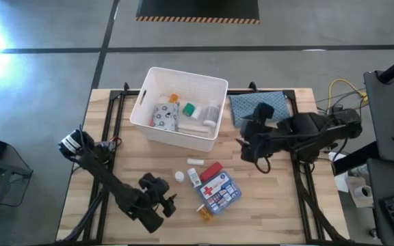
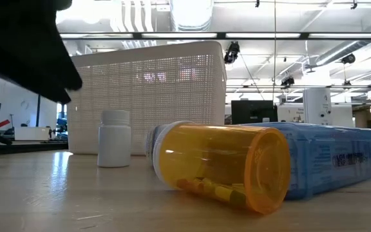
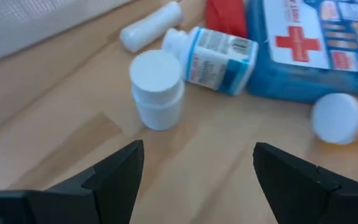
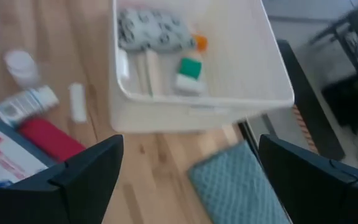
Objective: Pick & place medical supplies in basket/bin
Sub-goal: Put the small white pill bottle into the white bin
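Note:
The white bin stands at the table's far middle and holds a patterned pack, a green cube and other supplies. In front of it on the table are an upright small white pill bottle, a labelled bottle on its side, a white tube, a red tube, the red-cross pouch and an orange vial lying on its side. My left gripper is open, low, just near-left of the small bottle. My right gripper is open, up in the air right of the bin.
A blue-grey patterned cloth lies right of the bin, under my right arm. Black rails run along the table's left and right sides. Bare wood shows at the near left and near right.

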### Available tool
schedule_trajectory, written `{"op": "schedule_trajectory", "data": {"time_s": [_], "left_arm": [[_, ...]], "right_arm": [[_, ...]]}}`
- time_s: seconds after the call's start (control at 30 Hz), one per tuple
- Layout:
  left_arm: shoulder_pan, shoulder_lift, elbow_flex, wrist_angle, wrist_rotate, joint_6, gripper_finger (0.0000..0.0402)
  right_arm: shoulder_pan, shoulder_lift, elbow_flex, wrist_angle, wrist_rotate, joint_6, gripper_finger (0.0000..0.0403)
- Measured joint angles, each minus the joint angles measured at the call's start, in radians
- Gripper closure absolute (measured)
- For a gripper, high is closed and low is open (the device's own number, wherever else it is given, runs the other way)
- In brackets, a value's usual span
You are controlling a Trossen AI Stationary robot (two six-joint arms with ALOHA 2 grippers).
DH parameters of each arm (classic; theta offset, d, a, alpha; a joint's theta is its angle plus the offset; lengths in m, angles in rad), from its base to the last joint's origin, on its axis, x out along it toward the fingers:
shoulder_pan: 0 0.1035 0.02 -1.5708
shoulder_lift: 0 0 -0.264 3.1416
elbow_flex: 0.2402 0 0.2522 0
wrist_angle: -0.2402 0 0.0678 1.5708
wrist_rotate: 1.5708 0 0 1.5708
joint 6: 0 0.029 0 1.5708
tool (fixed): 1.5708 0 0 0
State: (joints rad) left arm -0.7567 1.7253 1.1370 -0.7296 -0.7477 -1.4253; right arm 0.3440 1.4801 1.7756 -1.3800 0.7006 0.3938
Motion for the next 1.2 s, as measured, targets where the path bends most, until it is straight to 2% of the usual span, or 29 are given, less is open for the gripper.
{"op": "schedule_trajectory", "data": {"time_s": [0.17, 0.37, 0.5, 0.73, 0.93, 1.2], "left_arm": [[0.015, 0.002, -0.041, 0.0, -0.02, 0.077, 0.0121], [0.025, 0.002, -0.109, 0.096, -0.024, 0.15, 0.0121], [0.06, 0.002, -0.192, 0.278, -0.029, 0.235, 0.0121], [0.15, -0.013, -0.261, 0.356, -0.032, 0.295, 0.0121], [0.192, -0.013, -0.34, 0.677, -0.011, 0.466, 0.0121], [0.271, -0.013, -0.415, 0.742, -0.009, 0.476, 0.0121]], "right_arm": [[0.043, -0.092, -0.197, 0.002, 0.091, 0.116, 0.0037], [0.041, -0.126, -0.32, 0.012, 0.104, 0.253, 0.0037], [0.029, -0.114, -0.341, 0.028, 0.106, 0.258, 0.0037], [-0.037, -0.064, -0.343, 0.084, 0.107, 0.266, 0.0037], [-0.093, -0.029, -0.344, 0.108, 0.103, 0.226, 0.0037], [-0.156, -0.03, -0.371, 0.198, 0.068, 0.174, 0.0037]]}}
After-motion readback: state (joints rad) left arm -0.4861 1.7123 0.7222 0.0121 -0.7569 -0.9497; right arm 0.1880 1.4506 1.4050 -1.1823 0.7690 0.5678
